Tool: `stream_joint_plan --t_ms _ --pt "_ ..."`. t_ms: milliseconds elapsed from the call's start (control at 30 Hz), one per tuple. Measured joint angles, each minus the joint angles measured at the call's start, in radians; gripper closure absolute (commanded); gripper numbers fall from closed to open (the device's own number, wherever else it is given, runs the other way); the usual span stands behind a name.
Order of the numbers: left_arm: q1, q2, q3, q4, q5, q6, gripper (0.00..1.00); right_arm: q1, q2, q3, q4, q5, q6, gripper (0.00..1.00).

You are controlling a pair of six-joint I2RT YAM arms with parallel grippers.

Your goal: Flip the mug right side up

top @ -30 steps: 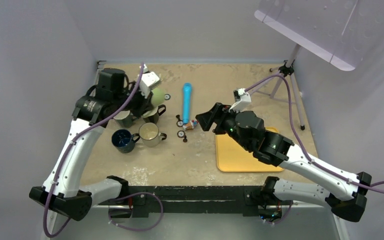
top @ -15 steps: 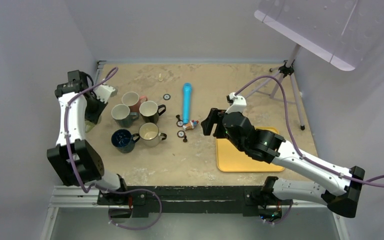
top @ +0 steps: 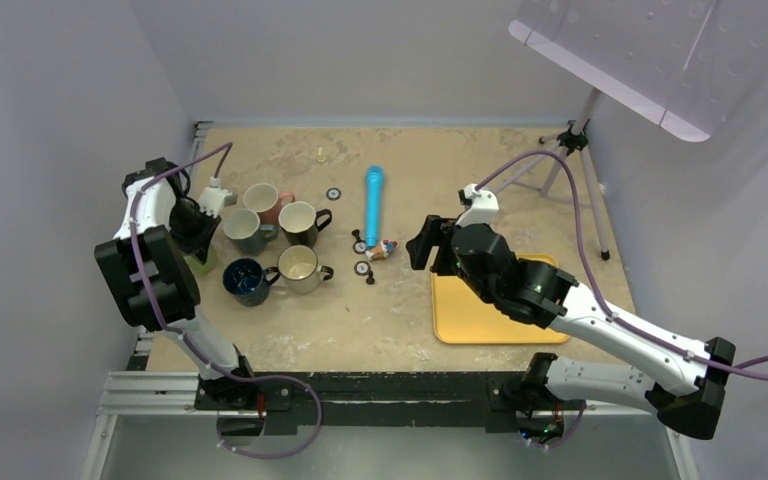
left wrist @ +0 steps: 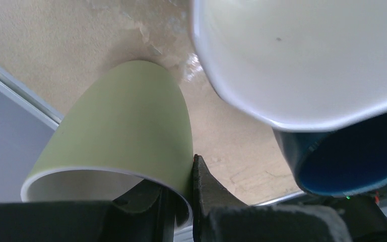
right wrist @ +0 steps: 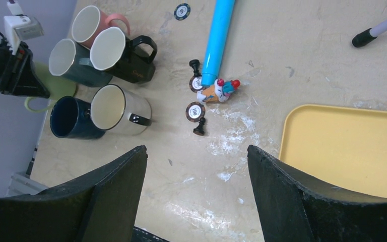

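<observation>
The light green mug [left wrist: 126, 121] is at the table's left edge, left of the mug cluster. It also shows in the right wrist view [right wrist: 63, 88] and as a sliver in the top view [top: 200, 263]. Its open rim faces the left wrist camera and its base points toward the table. My left gripper [left wrist: 181, 201] is shut on the mug's wall, one finger inside the rim and one outside; it also shows in the top view [top: 196, 226]. My right gripper [right wrist: 196, 201] is open and empty, hovering above the table's middle [top: 422, 243].
Upright mugs stand close to the right of the green one: pink [top: 263, 199], grey [top: 243, 230], black [top: 300, 222], dark blue [top: 245, 280] and cream [top: 298, 267]. A blue tube [top: 372, 205], small toy pieces [top: 372, 250], a yellow tray [top: 490, 310] and a tripod [top: 575, 140] lie further right.
My left arm has swung from above the mug cluster to the table's left edge and come down, carrying the green mug. My right arm has shifted only slightly.
</observation>
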Motion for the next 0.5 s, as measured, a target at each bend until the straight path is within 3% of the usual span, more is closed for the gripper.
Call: stream_joint_plan --t_ms 133,233,367,500 --pt "0.000 0.031 -0.033 0.060 -0.007 0.005 0.61 -0.003 -0.014 0.000 -0.008 0.017 0.001 0.23" --pt "-0.001 0.031 -0.053 0.079 -0.004 0.011 0.54 -0.014 -0.014 0.000 -0.037 0.022 0.001 0.22" --pt "-0.001 -0.008 -0.066 0.094 0.025 0.007 0.51 -0.072 -0.013 0.000 -0.063 0.023 0.001 0.22" --pt "-0.002 -0.153 -0.066 0.109 0.087 -0.044 0.51 -0.204 -0.027 -0.050 -0.023 0.024 -0.025 0.22"
